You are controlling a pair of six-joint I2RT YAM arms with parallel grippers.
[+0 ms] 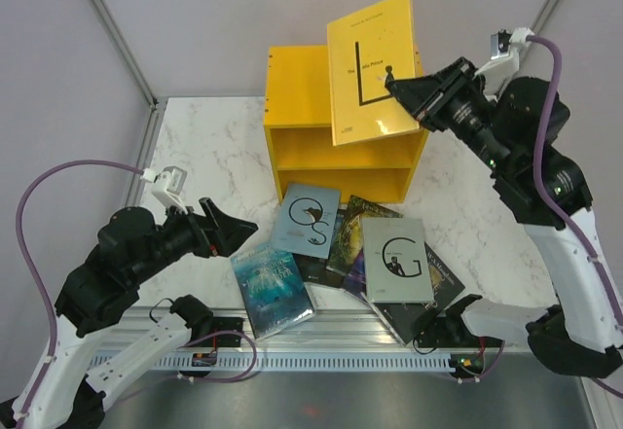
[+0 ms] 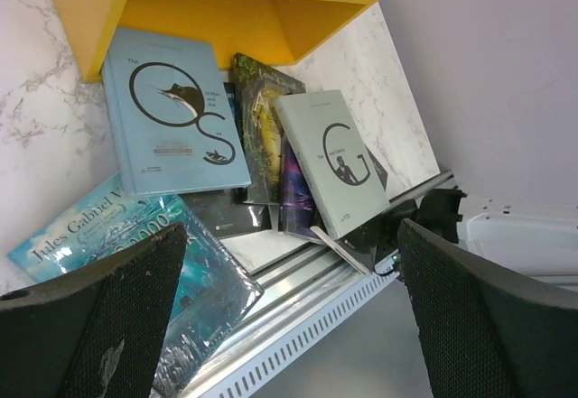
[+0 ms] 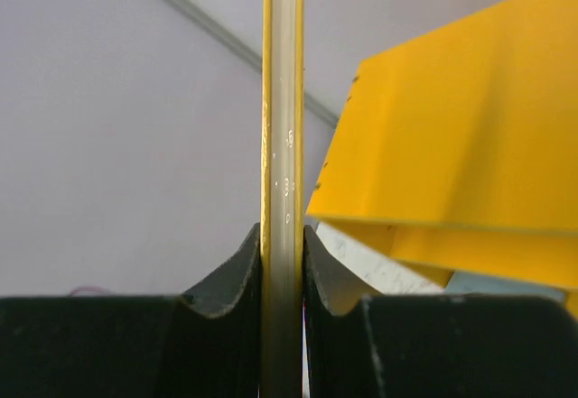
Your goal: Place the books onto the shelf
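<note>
My right gripper (image 1: 396, 86) is shut on the right edge of a yellow book (image 1: 373, 67), held in the air above the yellow shelf (image 1: 297, 89). In the right wrist view the book's edge (image 3: 282, 145) stands pinched between the jaws, the shelf (image 3: 470, 145) to its right. Several books lie in front of the shelf: a pale blue one (image 1: 307, 219), a grey "G" one (image 1: 395, 259), a blue ocean one (image 1: 272, 288) and dark ones (image 1: 348, 239) beneath. My left gripper (image 1: 234, 227) hangs open left of the pile, nothing between its fingers (image 2: 90, 326).
The shelf stands at the back of the marble table (image 1: 209, 161). A metal rail (image 1: 341, 337) runs along the near edge under the books' corners. Grey walls enclose the table on the left and behind.
</note>
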